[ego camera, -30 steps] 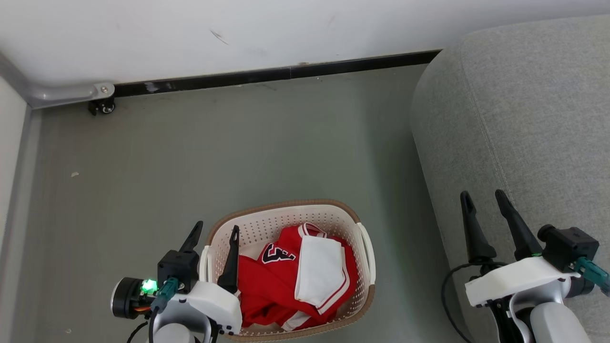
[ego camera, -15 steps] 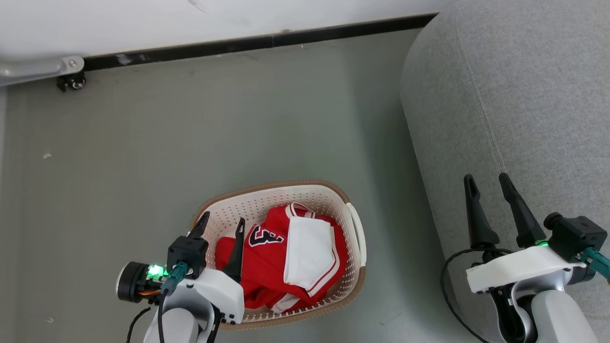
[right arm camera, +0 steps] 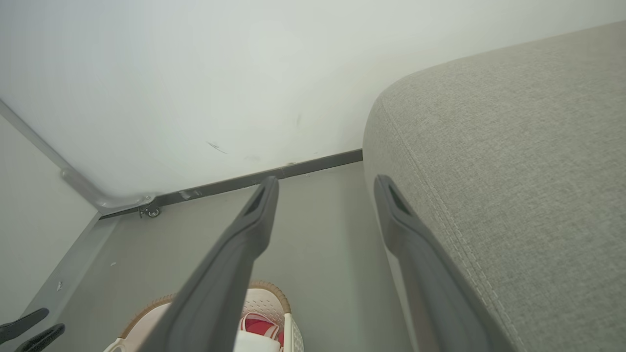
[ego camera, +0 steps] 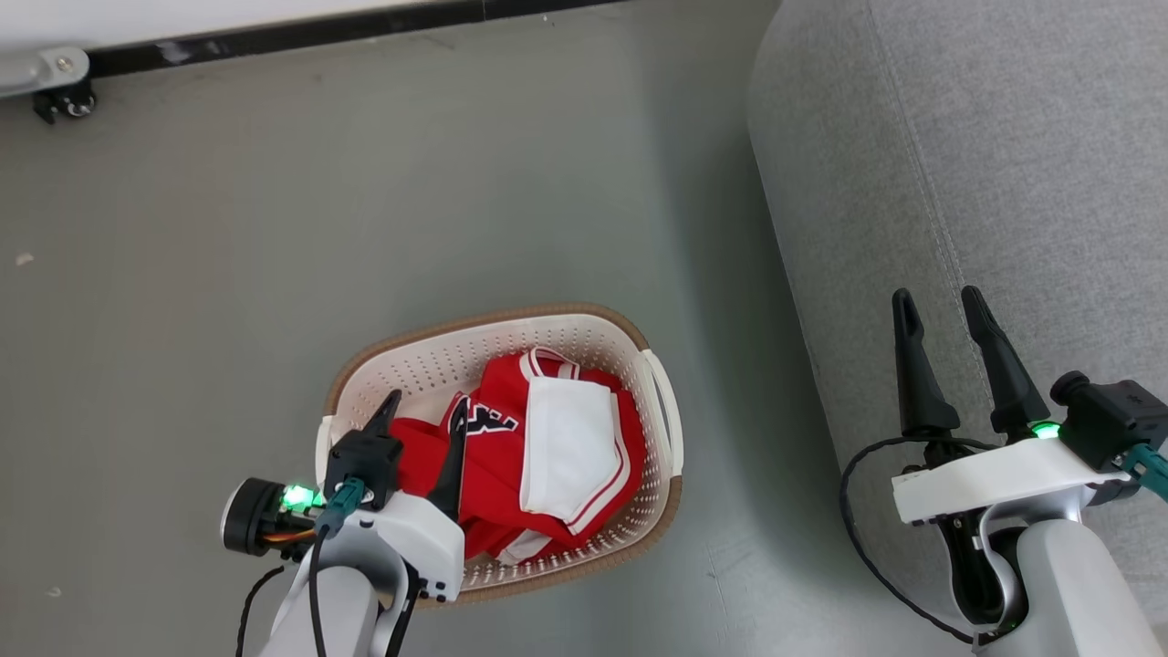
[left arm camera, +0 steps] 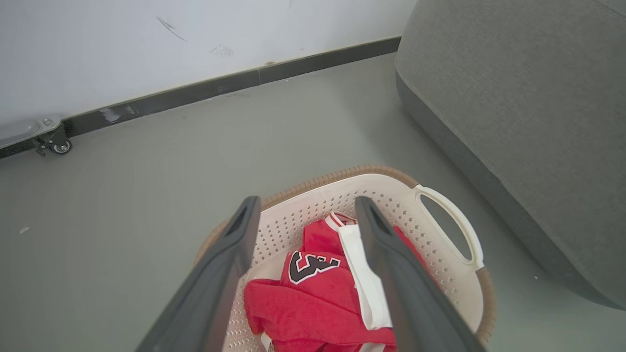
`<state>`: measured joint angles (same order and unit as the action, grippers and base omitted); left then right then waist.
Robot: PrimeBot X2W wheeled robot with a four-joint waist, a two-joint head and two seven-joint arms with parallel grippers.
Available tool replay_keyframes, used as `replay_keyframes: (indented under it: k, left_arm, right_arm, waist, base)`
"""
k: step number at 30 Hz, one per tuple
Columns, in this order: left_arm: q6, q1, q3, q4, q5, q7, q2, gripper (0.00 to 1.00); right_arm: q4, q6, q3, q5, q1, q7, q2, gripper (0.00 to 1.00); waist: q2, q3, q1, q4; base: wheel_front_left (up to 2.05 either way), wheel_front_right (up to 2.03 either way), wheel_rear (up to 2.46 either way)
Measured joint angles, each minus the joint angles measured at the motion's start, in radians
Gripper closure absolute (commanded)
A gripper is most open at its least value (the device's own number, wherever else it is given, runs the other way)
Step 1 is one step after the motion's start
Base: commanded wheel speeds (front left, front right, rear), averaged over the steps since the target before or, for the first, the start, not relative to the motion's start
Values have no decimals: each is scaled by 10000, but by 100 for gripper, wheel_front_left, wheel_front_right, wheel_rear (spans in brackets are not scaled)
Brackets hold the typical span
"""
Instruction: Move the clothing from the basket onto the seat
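Left end effector (ego camera: 428,400) has crossed basket (ego camera: 566,319) rim, jaws apart.

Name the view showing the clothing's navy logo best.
The left wrist view: the logo lies clear between the fingers of the left gripper. The head view has it partly behind a finger; the right wrist view catches a scrap of clothing.

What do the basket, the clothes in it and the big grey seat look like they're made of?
Basket: looks like moulded plastic, cream, matte, with punched holes; its brown rim seems woven-textured. Clothing: red and white fabric, possibly sporty mesh. Seat: grey woven upholstery, with stitched seams.
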<state>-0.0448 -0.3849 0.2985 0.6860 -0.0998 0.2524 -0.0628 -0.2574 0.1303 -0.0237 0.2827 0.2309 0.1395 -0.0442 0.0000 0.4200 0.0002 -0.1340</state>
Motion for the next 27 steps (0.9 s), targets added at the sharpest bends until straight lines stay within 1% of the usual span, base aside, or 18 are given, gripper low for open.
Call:
replay_keyframes:
  k: [5,11,16,24,27]
  left_arm:
    - [0,-297,56,299,79,0,-6,0]
    - [0,-518,127,742,159,0,-17,0]
    - [13,-833,155,1131,184,2,-71,0]
    - [13,-1070,230,1638,353,2,-226,0]
    - [96,-1360,259,1837,370,2,-251,0]
  right_arm:
    - [23,0,0,2,65,115,-2,0]
    - [111,0,4,111,559,276,0,0]
    - [174,2,-48,182,643,372,-4,0]
    - [213,2,-36,186,1234,483,-6,0]
    - [209,2,-4,244,1239,495,-2,0]
  waist:
    - [0,346,0,-118]
    - [0,769,0,-262]
    - [0,1193,-1,-407]
    - [0,1721,0,-582]
    - [0,1908,-1,-648]
  base:
    - [0,0,0]
    - [0,0,0]
    - [0,0,0]
    - [0,0,0]
    - [0,0,0]
